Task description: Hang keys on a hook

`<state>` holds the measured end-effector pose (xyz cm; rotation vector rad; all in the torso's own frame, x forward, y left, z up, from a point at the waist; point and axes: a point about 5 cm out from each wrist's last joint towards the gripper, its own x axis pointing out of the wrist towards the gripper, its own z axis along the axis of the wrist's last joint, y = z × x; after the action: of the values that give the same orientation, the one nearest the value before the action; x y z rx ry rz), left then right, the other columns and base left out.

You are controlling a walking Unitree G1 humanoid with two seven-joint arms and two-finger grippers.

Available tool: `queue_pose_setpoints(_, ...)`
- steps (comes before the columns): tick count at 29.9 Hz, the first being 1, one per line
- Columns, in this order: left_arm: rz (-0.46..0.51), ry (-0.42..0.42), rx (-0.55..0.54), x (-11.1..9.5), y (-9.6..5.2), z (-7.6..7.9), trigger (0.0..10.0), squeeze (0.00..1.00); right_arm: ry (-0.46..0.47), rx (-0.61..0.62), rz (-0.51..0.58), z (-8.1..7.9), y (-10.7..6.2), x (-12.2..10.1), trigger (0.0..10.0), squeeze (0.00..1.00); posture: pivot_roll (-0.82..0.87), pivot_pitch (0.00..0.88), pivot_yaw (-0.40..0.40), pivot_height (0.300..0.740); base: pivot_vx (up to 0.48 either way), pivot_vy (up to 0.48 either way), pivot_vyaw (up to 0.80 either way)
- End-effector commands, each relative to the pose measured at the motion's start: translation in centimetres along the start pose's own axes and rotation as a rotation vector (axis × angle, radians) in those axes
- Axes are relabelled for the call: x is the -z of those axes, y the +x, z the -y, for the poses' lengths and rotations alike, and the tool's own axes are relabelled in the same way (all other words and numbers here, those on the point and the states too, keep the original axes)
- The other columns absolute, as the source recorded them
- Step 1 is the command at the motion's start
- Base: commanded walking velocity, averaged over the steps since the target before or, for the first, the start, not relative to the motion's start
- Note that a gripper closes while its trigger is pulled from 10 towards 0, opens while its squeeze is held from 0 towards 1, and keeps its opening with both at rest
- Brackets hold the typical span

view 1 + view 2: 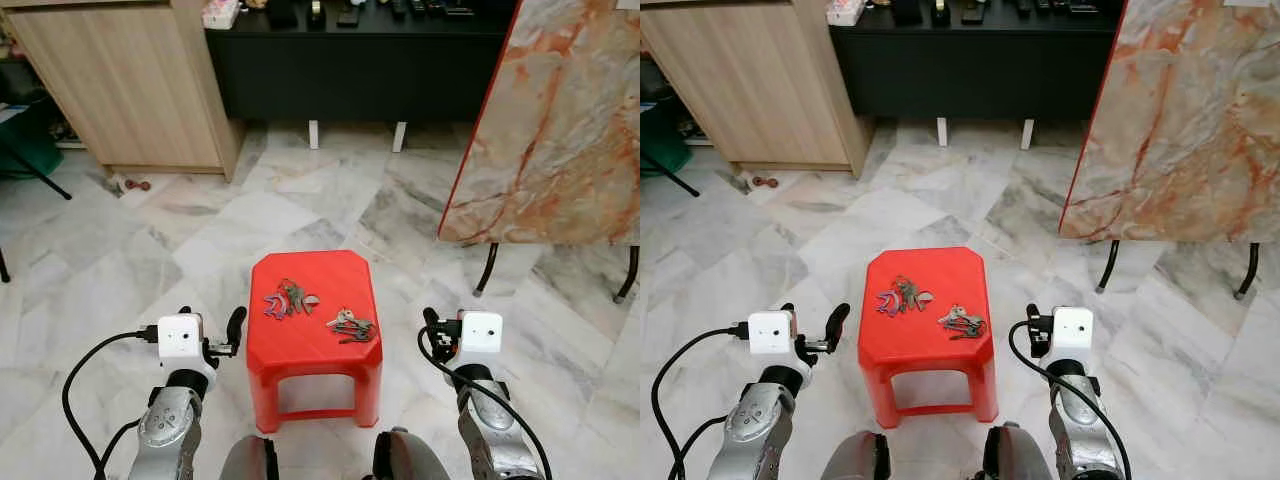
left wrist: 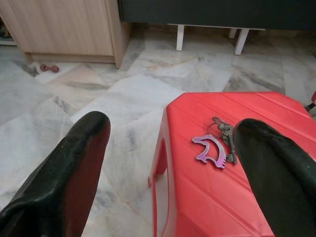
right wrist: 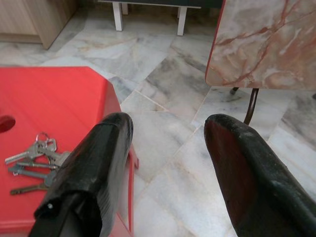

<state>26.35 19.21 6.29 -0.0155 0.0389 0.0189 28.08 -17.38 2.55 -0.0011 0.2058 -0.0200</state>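
Both grippers, left gripper [image 1: 232, 330] and right gripper [image 1: 432, 330], are held wide and empty beside the red stool [image 1: 315, 345]. Two key bunches [image 1: 350, 324] lie on it; a grasp is judged next.

Head stereo pair looks forward and down from above, both eyes sharing the red stool [image 1: 313, 310]. Each wrist cam sits low, close beside the stool, looking along its tool's fingers, the left across the stool top toward the black cabinet [image 1: 360, 70], the right past the stool toward the marbled board.
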Motion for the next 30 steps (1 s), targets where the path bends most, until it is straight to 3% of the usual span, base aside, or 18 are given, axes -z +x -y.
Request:
queue_pose_setpoints(1,-0.032,0.001,-0.007,0.53,-0.29,-0.21,10.0,0.00,-0.022,-0.018,-0.030,-0.06,-0.36,0.70,10.0,0.00,0.09,0.135,0.001,0.636,0.000,0.000,0.48)
queue_pose_setpoints(7,-0.036,0.001,-0.006,0.61,-0.29,-0.15,10.0,0.00,-0.019,-0.019,-0.048,-0.01,-0.39,0.89,10.0,0.00,0.09,0.133,0.001,0.636,0.000,0.000,0.76)
queue_pose_setpoints(18,-0.038,0.004,-0.002,0.73,-0.18,-0.11,10.0,0.00,-0.005,-0.018,-0.051,0.18,-0.29,0.83,10.0,0.00,0.08,0.107,0.000,0.636,0.000,0.000,0.00)
queue_pose_setpoints(24,-0.034,0.001,0.000,0.60,0.01,-0.05,10.0,0.00,-0.013,-0.025,-0.043,0.12,-0.23,0.69,10.0,0.00,0.08,0.106,-0.001,0.636,0.284,0.000,0.00)
queue_pose_setpoints(30,-0.034,0.001,-0.002,0.63,0.05,-0.06,10.0,0.00,-0.017,-0.030,-0.044,-0.06,-0.34,0.85,10.0,0.00,0.08,0.108,-0.002,0.636,0.299,0.000,0.58)
